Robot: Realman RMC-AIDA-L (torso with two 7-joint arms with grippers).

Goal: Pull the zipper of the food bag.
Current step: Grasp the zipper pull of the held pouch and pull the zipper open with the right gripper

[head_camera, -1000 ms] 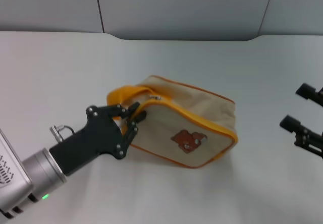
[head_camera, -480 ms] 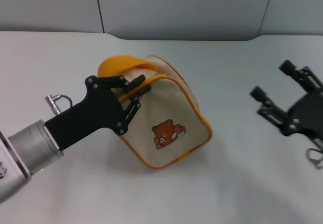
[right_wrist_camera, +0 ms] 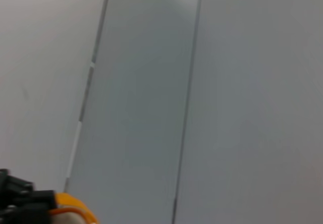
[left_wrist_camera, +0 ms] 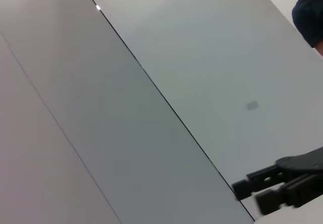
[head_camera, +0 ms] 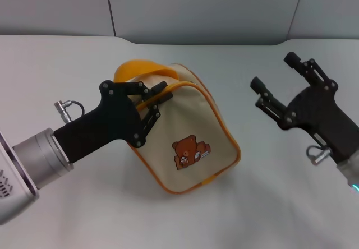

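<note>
From the head camera I see the small beige fabric food bag (head_camera: 190, 142), with orange piping and a brown bear patch, tilted up at the centre of the white desk (head_camera: 67, 69), its yellow-orange zipper track (head_camera: 216, 114) curving round the upper edge. My left gripper (head_camera: 150, 104) sits at the bag's ten o'clock corner beside the yellow loop handle (head_camera: 137, 69), jaws clamped on the bag's edge there. My right gripper (head_camera: 275, 81) hovers at three o'clock, apart from the bag, jaws spread wide.
</note>
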